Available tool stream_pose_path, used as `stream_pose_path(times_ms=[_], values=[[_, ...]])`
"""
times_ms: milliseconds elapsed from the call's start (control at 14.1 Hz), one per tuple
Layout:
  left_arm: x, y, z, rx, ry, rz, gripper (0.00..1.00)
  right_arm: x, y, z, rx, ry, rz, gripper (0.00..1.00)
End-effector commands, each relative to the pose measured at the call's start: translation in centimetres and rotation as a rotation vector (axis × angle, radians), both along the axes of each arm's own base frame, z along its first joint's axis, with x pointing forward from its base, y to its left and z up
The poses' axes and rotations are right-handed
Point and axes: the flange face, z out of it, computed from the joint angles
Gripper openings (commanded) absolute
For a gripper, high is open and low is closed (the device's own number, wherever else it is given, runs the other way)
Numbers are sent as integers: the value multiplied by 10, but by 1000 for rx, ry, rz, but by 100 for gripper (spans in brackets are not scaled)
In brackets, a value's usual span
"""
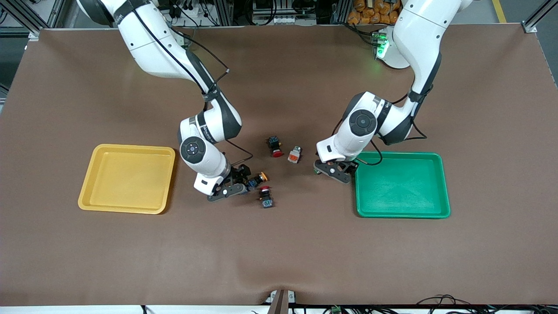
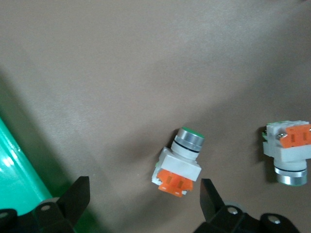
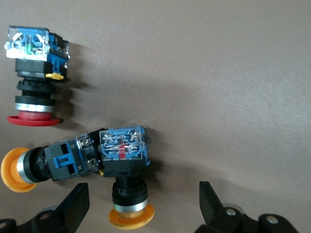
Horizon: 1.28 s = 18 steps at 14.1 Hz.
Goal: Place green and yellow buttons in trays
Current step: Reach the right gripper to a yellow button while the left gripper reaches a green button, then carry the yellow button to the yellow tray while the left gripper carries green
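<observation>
- Front view: both trays empty, so no button placed yet; yellow tray (image 1: 127, 178) at the right arm's end, green tray (image 1: 402, 185) at the left arm's end.
- Left gripper (image 1: 328, 170) low over the table just beside the green tray, fingers spread, holding nothing.
- Left wrist view: green button (image 2: 180, 162) lies on its side between the spread fingers (image 2: 77, 200), not touched; tray edge (image 2: 17, 172) just beside.
- Second green button (image 1: 295, 154) lies near the first, toward the table middle; also seen in the left wrist view (image 2: 289, 151).
- Right gripper (image 1: 239, 182) low, between the yellow tray and the button cluster, fingers wide apart, empty.
- Right wrist view: two yellow buttons touch each other, one (image 3: 48, 165) lying flat, the other (image 3: 125, 171) with its cap toward the gripper and sitting roughly between the fingers.
- Red button (image 3: 34, 72) near the yellow pair, another (image 1: 275, 146) beside the second green button; both to be left alone.
- Step, as I judge: both arms lined up for first picks.
- Next needs: lower, pinch each body squarely; right arm must take one yellow without dragging its neighbour, then carry to the yellow tray; left to the green tray.
</observation>
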Motion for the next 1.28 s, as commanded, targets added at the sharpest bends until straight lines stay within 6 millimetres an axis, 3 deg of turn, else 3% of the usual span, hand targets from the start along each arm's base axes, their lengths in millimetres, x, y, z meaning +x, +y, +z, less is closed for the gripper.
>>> stream_pose_path(times_ms=[0, 142, 213, 285, 356, 427, 498, 712, 854, 925, 996, 1067, 1139, 1210], values=[[-6, -5, -4, -20, -33, -13, 100, -2, 2, -2, 1, -12, -3, 100], [-7, -6, -16, -34, -48, -9, 100, -5, 8, -5, -1, -15, 7, 100], [-10, -5, -21, -37, -50, -9, 100, -6, 9, -5, 1, -19, 7, 95], [-11, -4, -24, -42, -56, -10, 100, -5, 9, -5, 2, -20, 7, 56], [-12, -5, -26, -47, -63, -9, 100, -5, 9, -5, 1, -21, 8, 28], [-13, -5, -30, -48, -61, -9, 100, -5, 9, -4, 2, -22, 7, 10], [-13, -6, -31, -49, -62, -7, 100, -5, 9, -4, 2, -22, 7, 0], [-21, -8, -37, -57, -67, -7, 100, -5, 9, -4, 2, -20, 8, 0], [-23, -10, -39, -60, -71, -11, 80, -3, 7, 1, 3, -23, 7, 0], [-23, -10, -39, -60, -71, -11, 60, -3, 7, 7, 6, -24, 8, 0], [-24, -12, -38, -62, -71, -12, 29, 1, 4, 18, 12, -33, 0, 0], [-24, -12, -38, -61, -72, -12, 13, 5, -2, 35, 19, -36, -7, 0], [-23, -11, -38, -61, -72, -12, 0, 13, -16, 52, 16, -32, -23, 0], [-23, -11, -37, -62, -73, -11, 0, 18, -29, 78, 10, -36, -29, 0]])
